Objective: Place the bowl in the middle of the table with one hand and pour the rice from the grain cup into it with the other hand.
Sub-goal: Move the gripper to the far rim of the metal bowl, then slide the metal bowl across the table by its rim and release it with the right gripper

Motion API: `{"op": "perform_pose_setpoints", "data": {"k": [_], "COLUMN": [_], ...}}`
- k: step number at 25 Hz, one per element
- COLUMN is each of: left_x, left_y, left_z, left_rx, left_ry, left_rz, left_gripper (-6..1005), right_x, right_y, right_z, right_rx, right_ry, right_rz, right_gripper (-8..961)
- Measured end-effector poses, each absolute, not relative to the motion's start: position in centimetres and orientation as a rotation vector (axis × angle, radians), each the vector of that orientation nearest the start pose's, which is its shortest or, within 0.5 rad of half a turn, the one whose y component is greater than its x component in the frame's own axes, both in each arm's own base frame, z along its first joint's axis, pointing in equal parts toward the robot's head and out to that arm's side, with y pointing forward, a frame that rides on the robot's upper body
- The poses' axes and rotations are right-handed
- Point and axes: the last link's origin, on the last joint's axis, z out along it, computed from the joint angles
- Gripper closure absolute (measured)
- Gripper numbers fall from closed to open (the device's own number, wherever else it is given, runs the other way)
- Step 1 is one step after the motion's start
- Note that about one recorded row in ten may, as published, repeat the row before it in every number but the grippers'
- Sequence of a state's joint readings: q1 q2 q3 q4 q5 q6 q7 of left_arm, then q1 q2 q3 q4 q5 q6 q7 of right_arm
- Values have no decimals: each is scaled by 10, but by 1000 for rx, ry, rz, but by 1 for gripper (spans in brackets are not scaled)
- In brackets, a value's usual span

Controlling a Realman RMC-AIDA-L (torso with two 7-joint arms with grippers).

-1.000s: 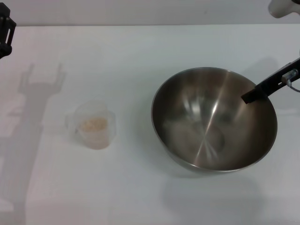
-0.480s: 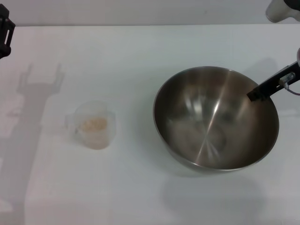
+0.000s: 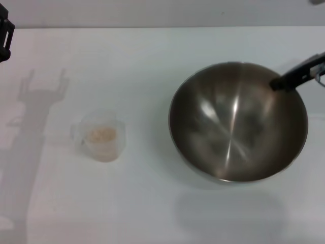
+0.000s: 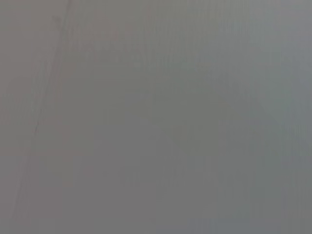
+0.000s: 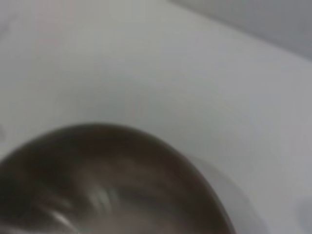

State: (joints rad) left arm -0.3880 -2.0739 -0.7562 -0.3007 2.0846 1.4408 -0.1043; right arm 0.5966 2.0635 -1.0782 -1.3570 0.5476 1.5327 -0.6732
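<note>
Bowl (image 3: 237, 122) wide, shiny steel, tilted; right claw (image 3: 284, 81) pinching far rim; left claw state unclear.

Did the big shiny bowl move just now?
Yes. The bowl has shifted a little away from the grain cup, which stayed put, with the right gripper at its far rim.

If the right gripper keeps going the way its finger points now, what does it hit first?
Probably the bowl itself: the right gripper has a dark finger at the far right rim, aimed in over the basin. Depth is unclear, so contact cannot be confirmed.
</note>
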Motion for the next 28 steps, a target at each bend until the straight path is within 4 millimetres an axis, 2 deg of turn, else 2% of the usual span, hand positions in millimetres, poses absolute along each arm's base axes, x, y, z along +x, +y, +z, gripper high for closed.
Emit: {"op": "perform_pose_setpoints", "data": {"k": [5, 9, 14, 20, 28], "left_x": [-293, -293, -292, -291, -291], "left_y": [317, 317, 317, 317, 317], "left_z": [11, 11, 11, 11, 11], "left_rx": [-1371, -1369, -1365, -1363, -1362], "left_ry": [-409, -410, -407, -403, -404], "left_rz": [-977, -979, -984, -988, -991], "left_gripper": [239, 240, 241, 242, 244], "right_x": [195, 190, 185, 179, 178], "right_y": [380, 379, 371, 363, 367], "right_z": [70, 71, 57, 33, 19], "right_rx": [-2467, -2509, -2636, -2771, -2789], "right_ry": [956, 904, 834, 787, 825], "right_rz": [-84, -43, -39, -125, -133], "right_gripper": [923, 929, 930, 930, 929]}}
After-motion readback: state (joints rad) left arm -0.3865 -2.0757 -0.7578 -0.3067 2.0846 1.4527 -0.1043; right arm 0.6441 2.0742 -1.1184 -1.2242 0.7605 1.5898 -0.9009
